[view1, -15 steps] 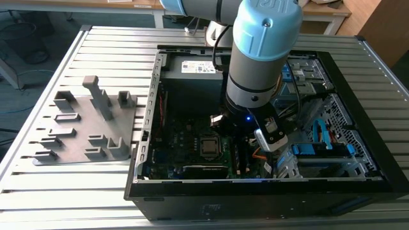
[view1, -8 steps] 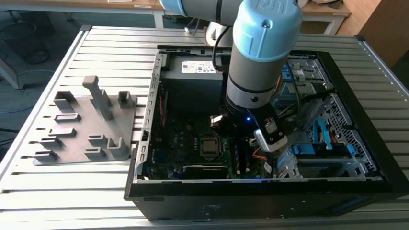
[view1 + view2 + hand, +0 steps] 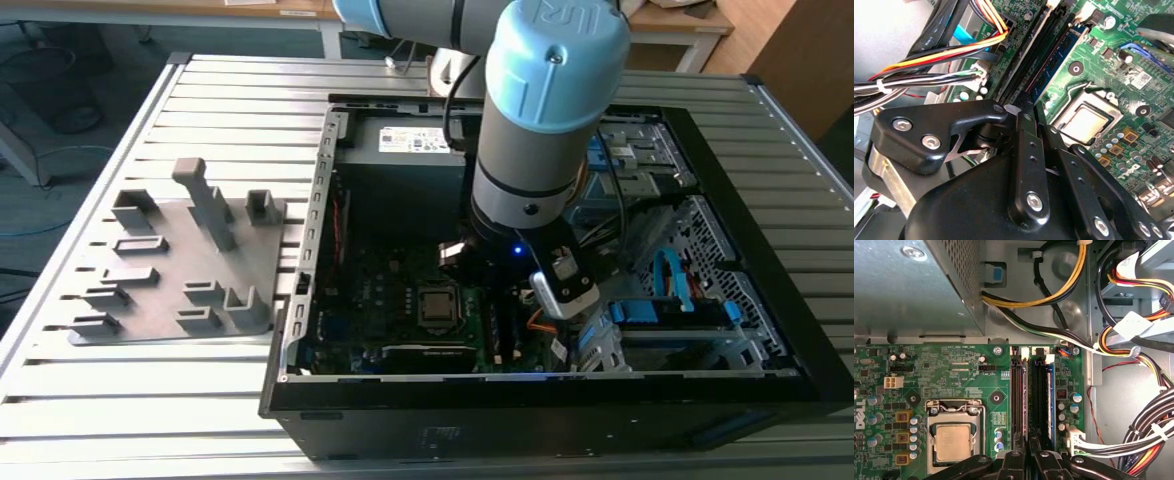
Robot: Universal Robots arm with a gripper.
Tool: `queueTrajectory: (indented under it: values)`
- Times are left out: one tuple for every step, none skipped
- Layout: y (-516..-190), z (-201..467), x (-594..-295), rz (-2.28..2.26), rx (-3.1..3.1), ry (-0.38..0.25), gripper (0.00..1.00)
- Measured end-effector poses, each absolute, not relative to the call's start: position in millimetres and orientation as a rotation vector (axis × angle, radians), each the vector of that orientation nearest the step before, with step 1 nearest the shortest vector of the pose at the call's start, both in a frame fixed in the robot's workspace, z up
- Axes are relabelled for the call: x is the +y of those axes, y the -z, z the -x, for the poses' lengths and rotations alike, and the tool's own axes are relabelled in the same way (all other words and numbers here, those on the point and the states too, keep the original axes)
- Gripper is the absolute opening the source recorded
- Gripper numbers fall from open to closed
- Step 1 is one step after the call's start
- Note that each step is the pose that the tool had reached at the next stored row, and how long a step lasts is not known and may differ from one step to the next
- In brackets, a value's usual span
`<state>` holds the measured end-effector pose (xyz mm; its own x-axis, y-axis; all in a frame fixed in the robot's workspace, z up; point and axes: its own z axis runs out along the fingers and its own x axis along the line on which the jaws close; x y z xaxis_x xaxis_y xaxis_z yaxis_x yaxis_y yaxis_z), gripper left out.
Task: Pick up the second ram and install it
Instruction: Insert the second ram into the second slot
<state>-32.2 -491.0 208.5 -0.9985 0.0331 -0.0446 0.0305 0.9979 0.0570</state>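
Note:
My gripper (image 3: 498,302) reaches down into the open computer case (image 3: 747,395), over the memory slots beside the processor socket (image 3: 437,305). In both wrist views the black fingertips (image 3: 1015,456) stand close together, shut on the second ram (image 3: 1025,400). It is a thin stick standing edge-on in a slot of the green motherboard (image 3: 954,370). In the second wrist view the second ram (image 3: 1059,60) shows a blue circuit board and runs straight away from my gripper (image 3: 1026,112). Another stick (image 3: 1050,400) stands two slots further from the processor.
Bundled cables (image 3: 1134,430) and orange-yellow wires (image 3: 954,52) hang close beside the slots. The metal power supply box (image 3: 909,290) sits at the board's edge. Left of the case in the exterior view, a grey holder tray (image 3: 180,255) lies on the slatted table (image 3: 80,400).

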Motion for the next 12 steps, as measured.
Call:
queueTrajectory:
  values:
    - [-208.3, 32.2, -491.0, -0.049, 3.094, -0.087, 0.14]
    - [-208.1, 32.1, -490.9, -0.049, 3.094, -0.087, 0.14]
    - [-208.0, 32.1, -490.9, -0.049, 3.094, -0.087, 0.14]
    - [-208.0, 32.1, -490.9, -0.049, 3.094, -0.087, 0.14]
    - [-207.9, 32.1, -490.9, -0.049, 3.094, -0.087, 0.14]
    - [-207.8, 32.1, -490.9, -0.049, 3.094, -0.087, 0.14]
    - [-207.8, 32.1, -490.9, -0.049, 3.094, -0.087, 0.14]
    - [-207.8, 32.0, -490.9, -0.049, 3.094, -0.087, 0.14]
    - [-207.7, 32.0, -490.8, -0.049, 3.094, -0.088, 0.14]
    - [-207.5, 32.0, -490.8, -0.049, 3.094, -0.088, 0.15]
    - [-207.5, 32.0, -490.8, -0.049, 3.094, -0.088, 0.21]
    - [-207.6, 32.0, -490.8, -0.049, 3.094, -0.088, 0.21]
